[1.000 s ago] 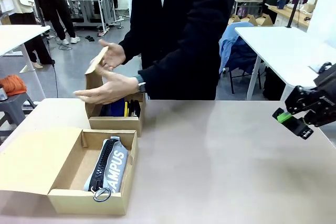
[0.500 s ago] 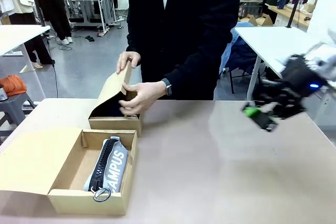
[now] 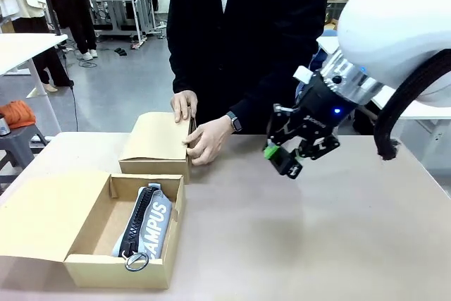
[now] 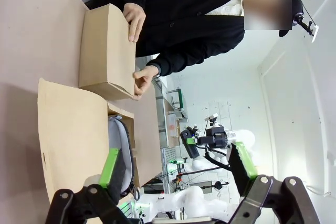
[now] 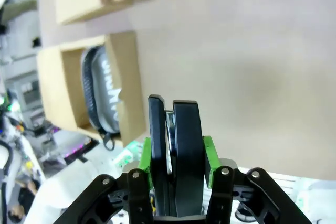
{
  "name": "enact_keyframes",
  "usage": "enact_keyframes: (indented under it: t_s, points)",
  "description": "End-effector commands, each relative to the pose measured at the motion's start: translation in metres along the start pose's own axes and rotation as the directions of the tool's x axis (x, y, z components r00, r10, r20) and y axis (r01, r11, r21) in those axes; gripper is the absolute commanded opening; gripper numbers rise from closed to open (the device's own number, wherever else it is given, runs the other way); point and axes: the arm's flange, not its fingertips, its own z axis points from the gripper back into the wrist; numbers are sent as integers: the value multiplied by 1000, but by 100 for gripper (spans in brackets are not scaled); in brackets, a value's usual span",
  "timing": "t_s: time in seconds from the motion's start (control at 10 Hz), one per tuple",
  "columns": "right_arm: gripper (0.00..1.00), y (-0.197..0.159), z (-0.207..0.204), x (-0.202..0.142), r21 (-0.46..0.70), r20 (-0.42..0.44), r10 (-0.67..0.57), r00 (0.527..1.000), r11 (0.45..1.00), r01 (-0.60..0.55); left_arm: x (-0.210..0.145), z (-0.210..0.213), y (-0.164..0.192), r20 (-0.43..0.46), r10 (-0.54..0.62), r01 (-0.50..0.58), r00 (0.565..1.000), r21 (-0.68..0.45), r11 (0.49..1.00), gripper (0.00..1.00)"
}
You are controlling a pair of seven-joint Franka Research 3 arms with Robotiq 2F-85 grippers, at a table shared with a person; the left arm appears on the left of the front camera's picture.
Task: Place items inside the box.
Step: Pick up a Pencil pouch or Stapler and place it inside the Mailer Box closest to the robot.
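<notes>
Front view, left to right: an open cardboard box (image 3: 91, 234) sits at the near left of the table (image 3: 317, 237), its lid laid flat to the left and a grey zip pencil pouch (image 3: 146, 222) lettered "CAMPUS" lying inside, zipper up. Just behind it stands a second box (image 3: 156, 147), now shut. A second ago its flap was upright, with dark stationery showing inside; half a second ago the person was folding it down. Now the person's hands (image 3: 201, 132) press the lid flat at its right edge. By my reading, that box is packed and being sealed, leaving the near box as the one still open for filling.

Further right, the right gripper (image 3: 283, 159) has swung in from the table's far right edge to above the middle, near the person's hands but apart from them. In the right wrist view its green-padded fingers (image 5: 148, 163) are clamped on a black stapler (image 5: 176, 150), held on edge above bare table, with the open box and pouch off to the upper left of that picture. The likely next step is carrying it over to the open box.

In the left wrist view the left gripper (image 4: 178, 169) hangs with its fingers spread wide and nothing between them, looking over the open box's lid toward the shut box.
</notes>
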Motion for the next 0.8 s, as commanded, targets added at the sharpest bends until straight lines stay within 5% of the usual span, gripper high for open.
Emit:
enact_keyframes:
  t_s: [0.0,0.2,0.7]
  points:
    - [43,-1,5,4,34,18,-18,1000,999,17,-2,-1,-1,15,-19,19,1000,-21,1000,100]
    - [0,2,9,5,31,33,-9,999,999,8,-2,-1,-1,15,-19,19,1000,-21,1000,100]
    - [0,12,17,3,50,11,-16,1000,999,16,-2,-1,-1,15,-19,19,1000,-21,1000,100]
